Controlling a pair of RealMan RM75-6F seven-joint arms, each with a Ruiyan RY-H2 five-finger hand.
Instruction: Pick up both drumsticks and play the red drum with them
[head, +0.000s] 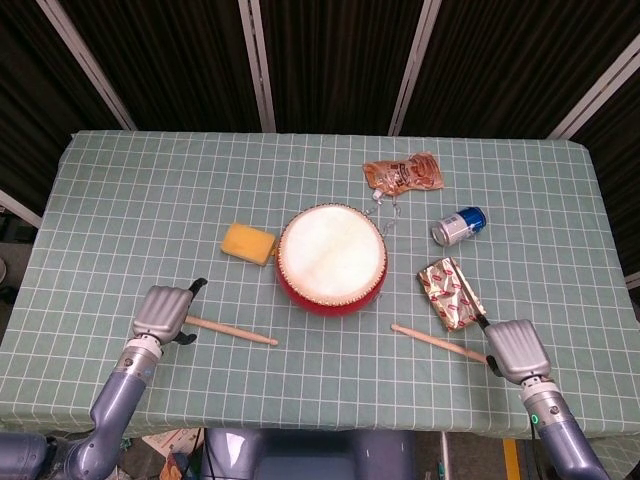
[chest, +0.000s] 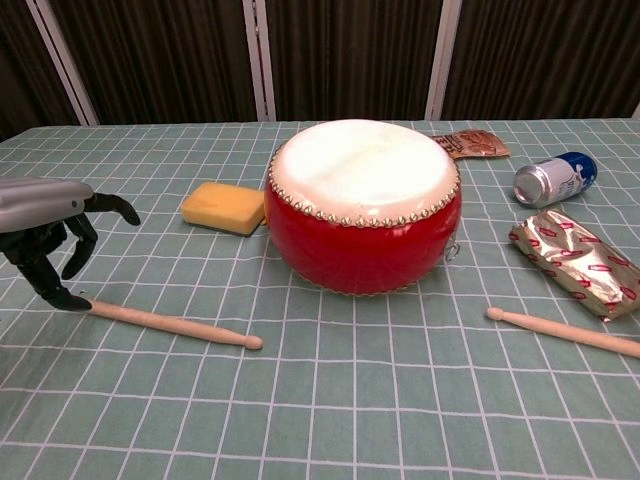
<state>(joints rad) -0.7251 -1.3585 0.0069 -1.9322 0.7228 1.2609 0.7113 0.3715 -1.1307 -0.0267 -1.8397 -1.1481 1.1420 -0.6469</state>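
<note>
Left hand open, fingertip at butt of left stick (tip toward drum); right hand, grip unclear, at right stick.

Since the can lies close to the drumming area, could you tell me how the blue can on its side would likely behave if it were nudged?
The blue can lies on its side on the tablecloth, so a nudge across its length would probably roll it. It looks like thin metal, so likely stiff; its weight cannot be told. The gold foil packet lies nearby and might stop it.
</note>
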